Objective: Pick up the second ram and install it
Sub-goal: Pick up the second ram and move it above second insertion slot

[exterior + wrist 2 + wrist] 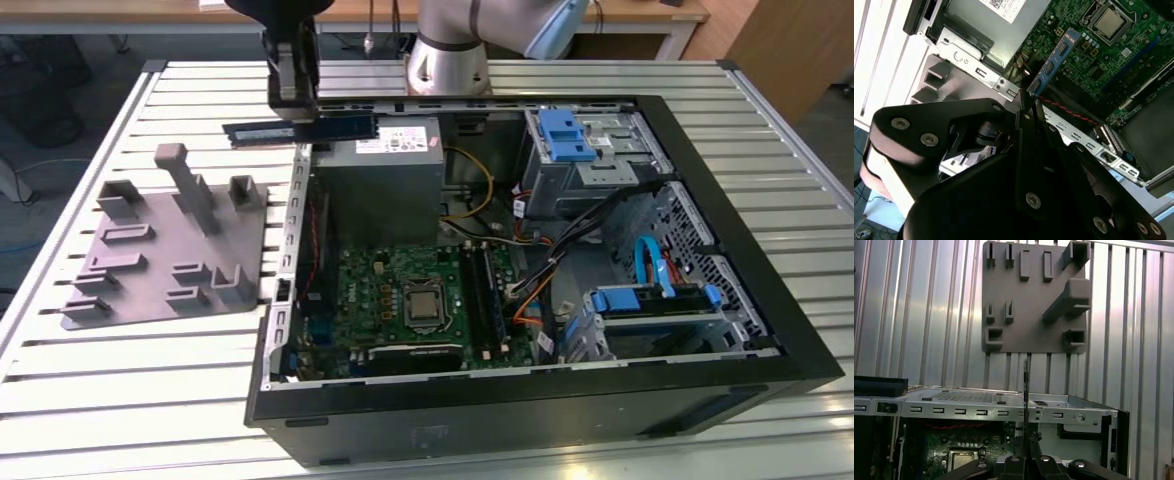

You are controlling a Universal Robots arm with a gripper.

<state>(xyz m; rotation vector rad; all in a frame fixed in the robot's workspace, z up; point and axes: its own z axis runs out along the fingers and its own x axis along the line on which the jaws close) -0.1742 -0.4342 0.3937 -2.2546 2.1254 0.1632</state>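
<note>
Currently, in the exterior view, we see the claw [295, 100] toward the upper left of the frame. It is closed tight on the ram stick [302, 130], gripping it near its middle. The stick hangs level in the air over the side wall of the open computer case [534, 390], just beside the grey power supply [380, 160]. The grey tray [160, 250] sits on the table [134, 400] at the exterior view's left, apart from the case. The green motherboard [400, 290] lies down inside the case, well apart from the stick.

In the second wrist view, the stick [1054, 60] juts out from the closed claw [1025, 102], its blue-green face seen against the motherboard [1134, 50] near the processor [1109, 20].

In the first wrist view, we see the stick edge-on as a thin dark line [1025, 400] rising from the claw [1026, 465]. It crosses the metal rim of the case [979, 402], with the tray [1034, 315] beyond.

We judge the main risks to be these. The stick sits close to the case wall and power supply, so an end could clip metal on the way in. A knock there could twist it in the pinch, and a tilted stick would not meet its slot squarely and could jam. Loose cables inside could also snag it.
</note>
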